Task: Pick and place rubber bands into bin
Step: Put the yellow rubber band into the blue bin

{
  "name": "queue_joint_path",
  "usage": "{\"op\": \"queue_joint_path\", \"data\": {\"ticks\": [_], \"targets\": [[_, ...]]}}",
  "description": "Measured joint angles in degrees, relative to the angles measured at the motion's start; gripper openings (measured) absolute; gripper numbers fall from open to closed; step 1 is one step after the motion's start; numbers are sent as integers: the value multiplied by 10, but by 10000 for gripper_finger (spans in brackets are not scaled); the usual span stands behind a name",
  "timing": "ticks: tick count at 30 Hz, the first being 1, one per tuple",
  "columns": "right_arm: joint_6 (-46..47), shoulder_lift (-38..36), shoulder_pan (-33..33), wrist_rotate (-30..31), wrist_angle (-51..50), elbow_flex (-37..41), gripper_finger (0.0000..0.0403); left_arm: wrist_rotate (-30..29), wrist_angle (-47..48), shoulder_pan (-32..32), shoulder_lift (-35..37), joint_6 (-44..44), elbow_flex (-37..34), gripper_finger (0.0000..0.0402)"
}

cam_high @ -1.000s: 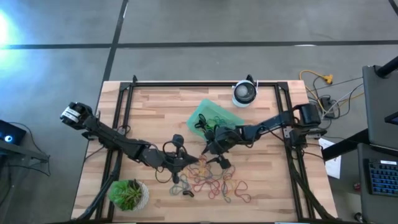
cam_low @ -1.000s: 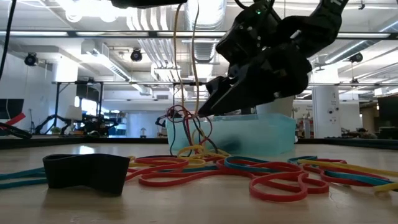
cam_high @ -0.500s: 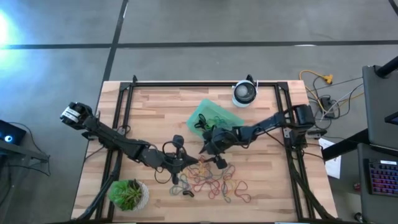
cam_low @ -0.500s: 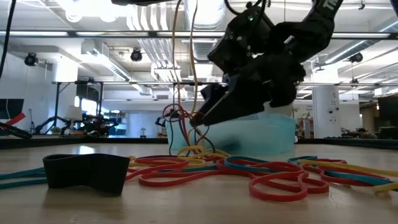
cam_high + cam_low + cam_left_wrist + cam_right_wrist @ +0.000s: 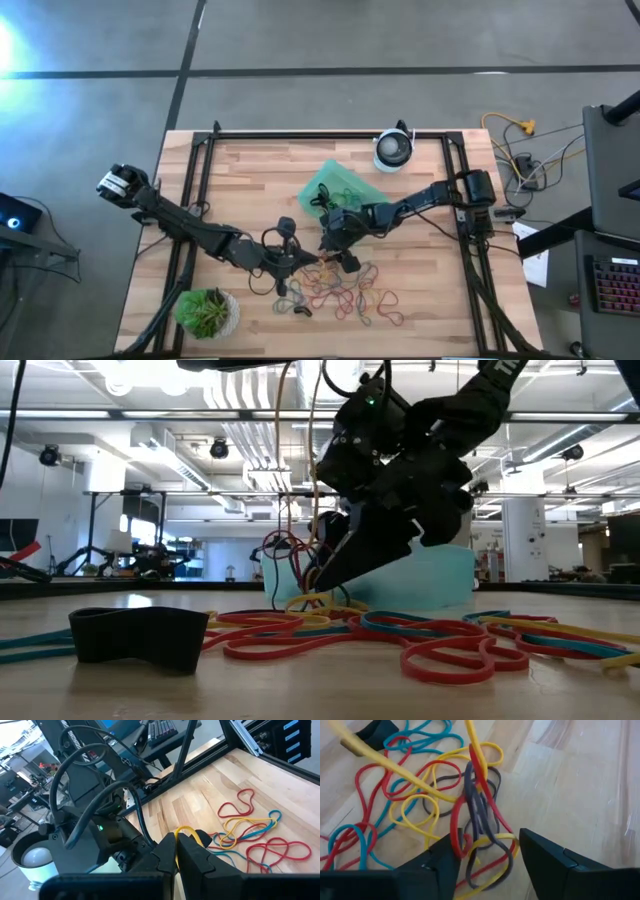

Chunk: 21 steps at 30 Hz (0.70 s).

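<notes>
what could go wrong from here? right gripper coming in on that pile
1. The rubber bands are interlinked; the open right gripper straddles red, yellow and grey loops, so closing may drag a whole clump.
2. The left gripper is shut on a yellow band in the same tangle, close by; both arms may pull against each other.
3. A clump could snag on the bin rim.

No legible text, label, brand, number or sign in any view. Pale marks on right arm at upper edge of low view: cropped, unreadable. Keyboard keys in left wrist view: too small to read.
</notes>
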State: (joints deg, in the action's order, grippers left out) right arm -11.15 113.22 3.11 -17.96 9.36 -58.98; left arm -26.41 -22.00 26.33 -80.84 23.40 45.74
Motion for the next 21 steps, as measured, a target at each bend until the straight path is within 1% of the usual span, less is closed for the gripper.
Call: {"op": "queue_joint_path", "data": {"ticks": [8,15,21], "targets": [[-12,-22,0,0,-3,8,108,0,1,0,0,0,0,0],[-22,-38,1,0,-15,11,58,0,0,0,0,0,-1,0],[-36,-57,9,1,-31,11,24,0,5,0,0,0,-1,0]]}}
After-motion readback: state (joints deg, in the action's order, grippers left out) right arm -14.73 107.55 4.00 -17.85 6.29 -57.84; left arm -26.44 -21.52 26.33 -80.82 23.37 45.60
